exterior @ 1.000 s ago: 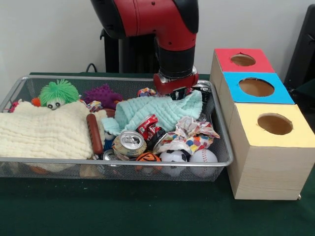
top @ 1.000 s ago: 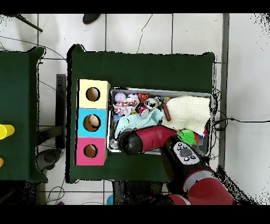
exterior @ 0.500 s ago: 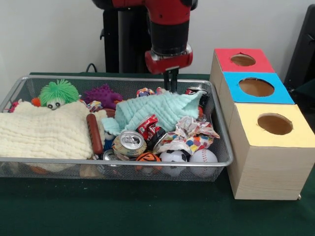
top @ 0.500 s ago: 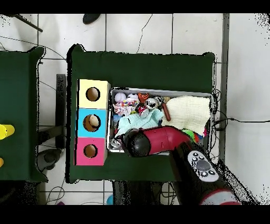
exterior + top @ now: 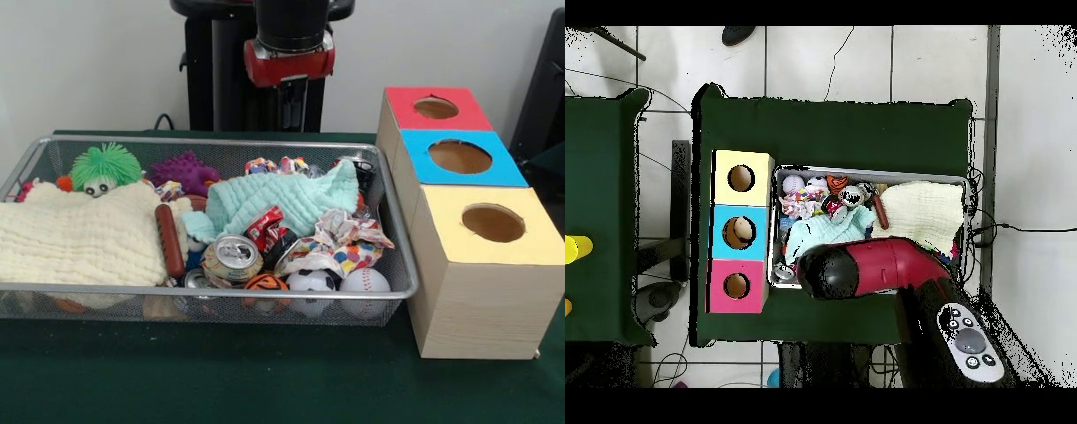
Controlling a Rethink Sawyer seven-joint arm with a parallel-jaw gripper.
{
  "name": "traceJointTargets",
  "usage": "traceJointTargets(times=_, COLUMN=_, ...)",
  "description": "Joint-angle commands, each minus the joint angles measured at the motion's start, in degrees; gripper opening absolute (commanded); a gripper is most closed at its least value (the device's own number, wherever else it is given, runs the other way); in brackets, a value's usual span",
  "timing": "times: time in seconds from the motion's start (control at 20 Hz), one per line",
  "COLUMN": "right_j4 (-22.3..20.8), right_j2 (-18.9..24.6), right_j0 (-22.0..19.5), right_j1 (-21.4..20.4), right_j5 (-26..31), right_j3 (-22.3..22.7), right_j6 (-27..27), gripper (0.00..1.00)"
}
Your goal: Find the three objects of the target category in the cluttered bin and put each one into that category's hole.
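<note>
The wire mesh bin (image 5: 221, 290) lies on the green table, full of clutter; it also shows in the overhead view (image 5: 865, 171). No clear plastic bottle shows in it; any bottles are hidden under the clutter. The blue-topped box's round hole (image 5: 460, 156) is the middle one of three boxes right of the bin, and shows in the overhead view (image 5: 741, 232). My gripper (image 5: 291, 102) hangs under the red wrist, high above the bin's back rim, against the black pedestal. Nothing hangs below it. In the overhead view the arm (image 5: 865, 270) covers it.
A red-topped box (image 5: 435, 108) and a yellow-topped box (image 5: 493, 223) flank the blue one. In the bin lie a teal cloth (image 5: 282, 199), a cream cloth (image 5: 79, 234), crushed cans (image 5: 234, 256), crumpled wrappers (image 5: 340, 243), small balls (image 5: 364, 281), a green fuzzy toy (image 5: 104, 168) and a purple spiky toy (image 5: 184, 170).
The arm has risen from the teal cloth at the bin's back right to well above the rim and shifted slightly left. The teal cloth has settled.
</note>
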Motion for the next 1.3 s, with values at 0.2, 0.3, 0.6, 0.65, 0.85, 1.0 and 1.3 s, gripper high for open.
traceJointTargets(times=0.2, right_j4=-4.2, right_j2=2.5, right_j0=1.9, right_j1=7.7, right_j5=-10.9, right_j3=-3.3, right_j6=1.8, gripper=0.0)
traceJointTargets(times=0.3, right_j4=-5.0, right_j2=2.2, right_j0=1.8, right_j1=9.2, right_j5=-13.8, right_j3=-3.7, right_j6=2.0, gripper=0.0)
traceJointTargets(times=0.6, right_j4=-6.3, right_j2=-1.4, right_j0=4.0, right_j1=14.3, right_j5=-11.3, right_j3=-6.6, right_j6=1.4, gripper=0.0)
traceJointTargets(times=0.65, right_j4=-6.5, right_j2=-2.0, right_j0=4.3, right_j1=15.0, right_j5=-10.8, right_j3=-6.9, right_j6=1.3, gripper=0.0)
traceJointTargets(times=0.85, right_j4=-6.9, right_j2=-4.3, right_j0=6.4, right_j1=16.3, right_j5=-5.9, right_j3=-8.4, right_j6=0.7, gripper=0.0)
traceJointTargets(times=1.0, right_j4=-6.4, right_j2=-5.7, right_j0=7.6, right_j1=16.6, right_j5=-1.4, right_j3=-9.4, right_j6=0.0, gripper=0.0)
traceJointTargets(times=1.3, right_j4=-6.2, right_j2=-7.6, right_j0=10.2, right_j1=17.6, right_j5=5.4, right_j3=-12.3, right_j6=-0.5, gripper=1.0)
